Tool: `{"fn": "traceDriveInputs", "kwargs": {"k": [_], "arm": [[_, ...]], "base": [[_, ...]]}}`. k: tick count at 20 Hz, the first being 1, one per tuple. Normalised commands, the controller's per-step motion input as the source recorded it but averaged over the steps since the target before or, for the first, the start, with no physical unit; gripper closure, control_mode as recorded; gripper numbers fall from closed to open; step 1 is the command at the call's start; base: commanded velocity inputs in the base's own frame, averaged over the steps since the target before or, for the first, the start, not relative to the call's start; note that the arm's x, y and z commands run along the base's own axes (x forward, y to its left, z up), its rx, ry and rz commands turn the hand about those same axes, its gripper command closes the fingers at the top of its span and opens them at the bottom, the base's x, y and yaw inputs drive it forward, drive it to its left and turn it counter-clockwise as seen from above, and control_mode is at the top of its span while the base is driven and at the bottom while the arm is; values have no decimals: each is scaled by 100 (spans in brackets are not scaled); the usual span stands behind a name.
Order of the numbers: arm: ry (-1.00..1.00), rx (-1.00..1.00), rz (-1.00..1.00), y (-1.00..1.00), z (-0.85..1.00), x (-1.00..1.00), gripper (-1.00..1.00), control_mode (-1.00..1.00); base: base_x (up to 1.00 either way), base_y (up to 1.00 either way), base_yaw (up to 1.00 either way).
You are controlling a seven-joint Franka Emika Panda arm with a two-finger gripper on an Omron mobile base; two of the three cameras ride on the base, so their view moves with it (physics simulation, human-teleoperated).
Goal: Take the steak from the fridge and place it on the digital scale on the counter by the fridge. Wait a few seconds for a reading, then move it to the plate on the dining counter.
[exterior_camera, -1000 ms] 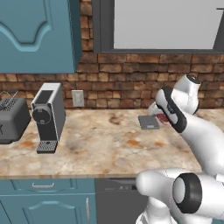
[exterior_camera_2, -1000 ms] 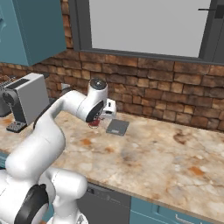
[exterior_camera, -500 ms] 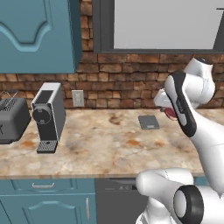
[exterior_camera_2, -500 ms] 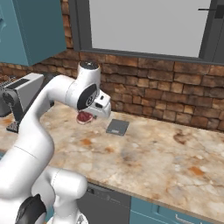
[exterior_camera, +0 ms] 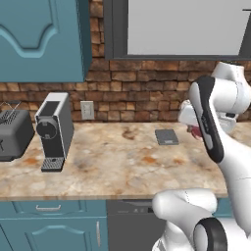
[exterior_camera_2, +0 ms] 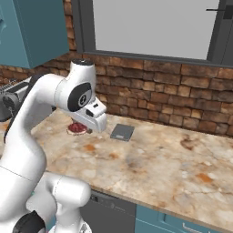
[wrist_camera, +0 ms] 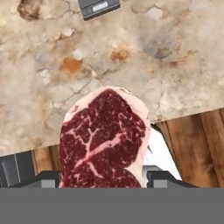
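Note:
The steak, a reddish slab with pale streaks, hangs between my fingertips over the counter's front edge. My gripper is shut on it. In the right base view the steak sits under the hand, left of the digital scale. The left base view has my gripper to the right of the scale, which lies bare by the brick wall. In the hand view the scale lies at the top edge. The fridge, plate and dining counter are out of view.
A coffee machine and a toaster stand at the left of the counter. A dark dishwasher panel sits below it. Wooden floor lies beyond the counter edge.
The hand has lifted away from the scale with the steak and drawn back toward the counter's front edge. The scale stays where it was.

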Motion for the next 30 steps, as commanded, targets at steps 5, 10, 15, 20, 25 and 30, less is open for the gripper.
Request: {"fn": "traceDriveInputs", "kwargs": {"k": [5,10,15,20,25,30], "arm": [[0,0,0,0,0,0,100,100],[0,0,0,0,0,0,100,100],[0,0,0,0,0,0,100,100],[0,0,0,0,0,0,100,100],[0,0,0,0,0,0,100,100],[0,0,0,0,0,0,100,100]], "base": [[-78,-5,-24],[-61,-83,-52],[-35,-84,-60],[-48,-74,-60],[-96,-24,-58],[-100,-1,-54]]}}
